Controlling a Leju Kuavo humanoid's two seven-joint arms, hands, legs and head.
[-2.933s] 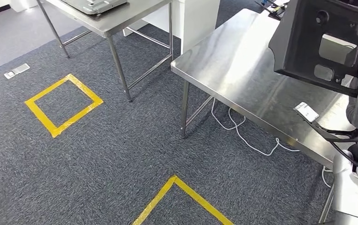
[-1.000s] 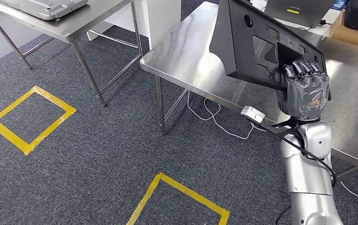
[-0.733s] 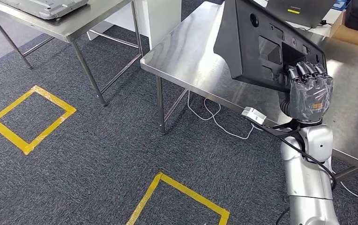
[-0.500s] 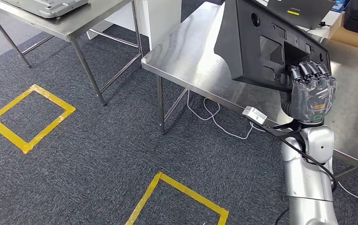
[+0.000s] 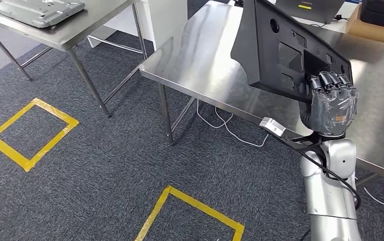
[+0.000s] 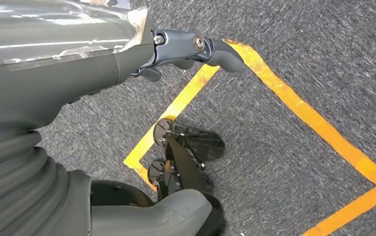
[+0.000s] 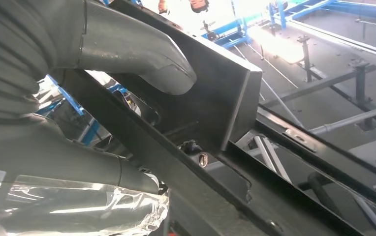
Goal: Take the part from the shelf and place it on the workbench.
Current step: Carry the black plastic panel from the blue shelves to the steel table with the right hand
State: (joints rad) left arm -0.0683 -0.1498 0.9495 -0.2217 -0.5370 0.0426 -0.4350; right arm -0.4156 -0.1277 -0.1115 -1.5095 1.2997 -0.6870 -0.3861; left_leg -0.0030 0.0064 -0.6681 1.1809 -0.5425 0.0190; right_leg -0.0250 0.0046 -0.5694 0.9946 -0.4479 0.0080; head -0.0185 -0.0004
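Gripping the black part (image 5: 285, 47) at its lower right edge, the right hand (image 5: 332, 100) is seen in the head view with fingers curled over the rim, the panel held upright above the near edge of the workbench (image 5: 205, 55). Against the frame half a second earlier, the bench corner and the yellow floor squares (image 5: 29, 131) have slid slightly left and down, so a camera shift is noted; the grip looks unchanged. Open steel is left on the bench to the left of the part, and bare carpet lies between its legs and the second table (image 5: 79, 30). In the left wrist view, the left hand (image 6: 186, 51) is seen hanging over carpet and yellow tape, fingers loosely bent around nothing. In the right wrist view, the thumb (image 7: 141, 54) is pressed flat on the part's dark face, right beside its edge.
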